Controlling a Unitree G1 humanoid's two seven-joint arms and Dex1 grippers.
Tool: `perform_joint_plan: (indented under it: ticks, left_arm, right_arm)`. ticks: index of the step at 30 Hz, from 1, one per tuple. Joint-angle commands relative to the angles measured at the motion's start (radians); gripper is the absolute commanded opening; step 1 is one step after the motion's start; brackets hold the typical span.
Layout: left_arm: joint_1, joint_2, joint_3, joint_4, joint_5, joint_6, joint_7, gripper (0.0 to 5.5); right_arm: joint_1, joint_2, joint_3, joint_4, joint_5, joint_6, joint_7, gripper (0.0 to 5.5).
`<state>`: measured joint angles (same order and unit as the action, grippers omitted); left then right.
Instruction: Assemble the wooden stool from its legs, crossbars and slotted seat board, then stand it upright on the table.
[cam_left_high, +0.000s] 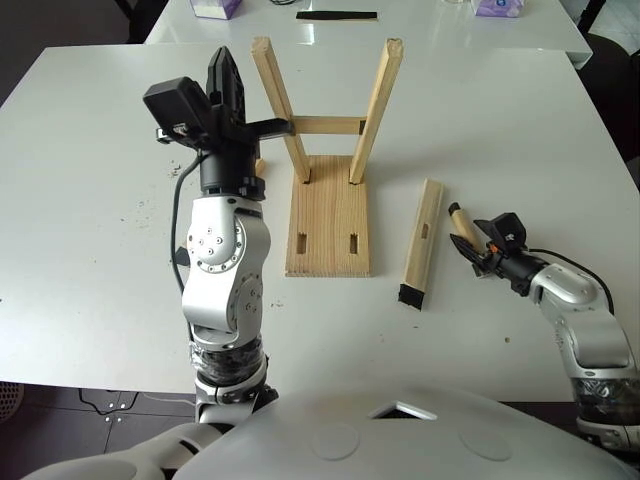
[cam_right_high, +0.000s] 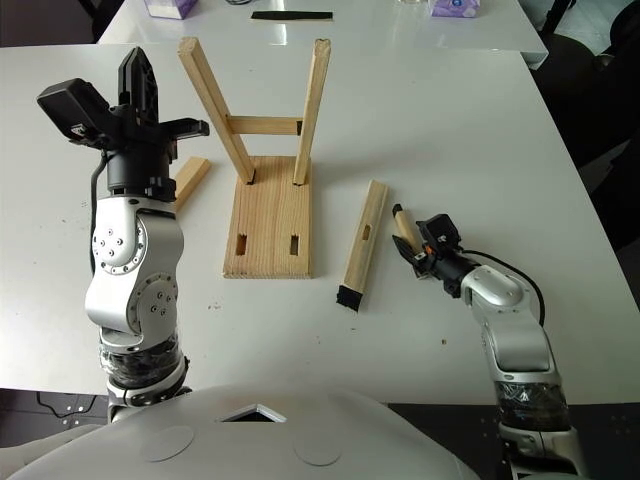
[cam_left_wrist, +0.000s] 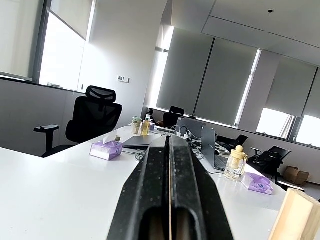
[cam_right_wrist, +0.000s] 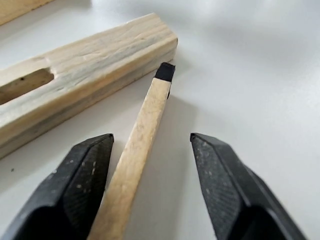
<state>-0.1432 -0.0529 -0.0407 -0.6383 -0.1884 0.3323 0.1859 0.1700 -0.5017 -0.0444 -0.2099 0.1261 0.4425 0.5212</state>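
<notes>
The slotted seat board (cam_left_high: 327, 235) lies flat mid-table. Two legs (cam_left_high: 280, 105) (cam_left_high: 374, 108) stand in its far slots, joined by a crossbar (cam_left_high: 328, 125); its two near slots are bare. A loose leg (cam_left_high: 422, 243) with a black end lies to the board's right. Right of it lies a thin crossbar (cam_left_high: 460, 222) (cam_right_wrist: 142, 130) with a dark tip. My right gripper (cam_left_high: 468, 247) (cam_right_wrist: 150, 137) rests low on the table, open, its fingers either side of that crossbar. My left gripper (cam_left_high: 222, 60) (cam_left_wrist: 170, 145) is raised left of the legs, pointing up, shut and holding nothing.
Another loose leg lies on the table behind my left arm. A second table at the back carries tissue boxes (cam_left_high: 215, 8) and a black strip (cam_left_high: 336, 15). The table's right edge (cam_left_high: 625, 150) is beyond my right arm.
</notes>
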Motion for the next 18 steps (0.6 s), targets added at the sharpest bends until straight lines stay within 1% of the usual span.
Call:
perform_joint_plan:
  ticks: [1,5,9,14,18]
  left_arm:
    - [-0.023,-0.001,0.005,0.037,0.009,-0.011,-0.021,0.00]
    - [-0.029,0.001,0.009,0.056,0.013,-0.019,-0.035,0.00]
    - [-0.025,-0.004,0.012,0.073,0.022,-0.035,-0.040,0.00]
    - [0.000,-0.021,0.011,0.064,0.042,-0.058,-0.021,0.00]
    - [0.025,-0.035,0.000,0.062,0.057,-0.078,-0.006,0.00]
  right_arm:
    - [-0.043,0.024,0.002,0.063,0.004,0.032,-0.021,2.84]
    - [-0.058,0.010,-0.001,0.106,0.010,0.029,-0.005,2.84]
    - [-0.095,-0.010,-0.056,0.158,0.060,0.052,0.023,2.84]
    - [-0.091,-0.074,-0.079,0.096,0.140,0.106,0.140,2.84]
    - [-0.076,-0.103,-0.080,0.043,0.158,0.145,0.167,2.84]
